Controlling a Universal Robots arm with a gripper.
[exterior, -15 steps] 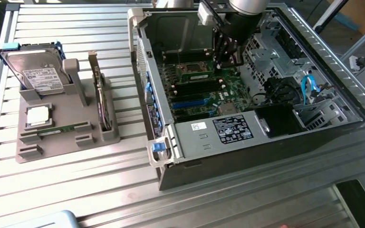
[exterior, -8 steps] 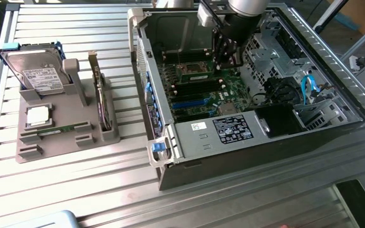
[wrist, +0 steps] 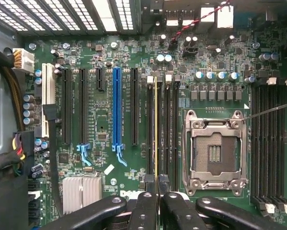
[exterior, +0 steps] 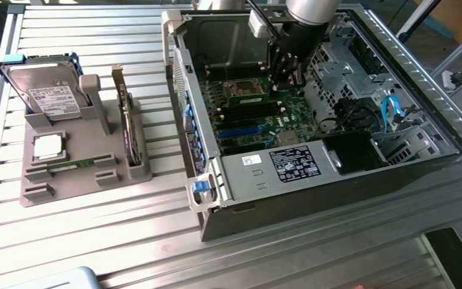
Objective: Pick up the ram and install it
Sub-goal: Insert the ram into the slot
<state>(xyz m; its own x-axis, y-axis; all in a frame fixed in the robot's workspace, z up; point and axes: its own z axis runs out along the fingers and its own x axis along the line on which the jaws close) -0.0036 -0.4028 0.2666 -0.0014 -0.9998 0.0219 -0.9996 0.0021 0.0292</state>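
Insertion step in hand. Long, narrow green circuit-board ram stick (wrist: 156, 129) is clamped edge-on between the black jaws, which stand narrow with only the board's thickness between them. Stick hangs lengthwise along one of the black memory slots (wrist: 168, 124), just beside the silver square processor socket (wrist: 214, 153) on the green motherboard (wrist: 105, 120). Cannot tell whether its lower edge touches the slot or sits just above it.

Exterior view: grey robot arm (exterior: 307, 12) reaches down into the open dark computer case (exterior: 295, 211), towards 12 o'clock of the board. Grey plastic parts fixture (exterior: 79, 174) stands on the slatted metal tabletop (exterior: 94, 241) at 9 o'clock of the case, well apart.

Judgement: pickup done, seating not yet confirmed. Seating calls for the stick kept parallel to the slot and upright, then pressed straight and evenly so both end latches catch. Any tilt risks binding.
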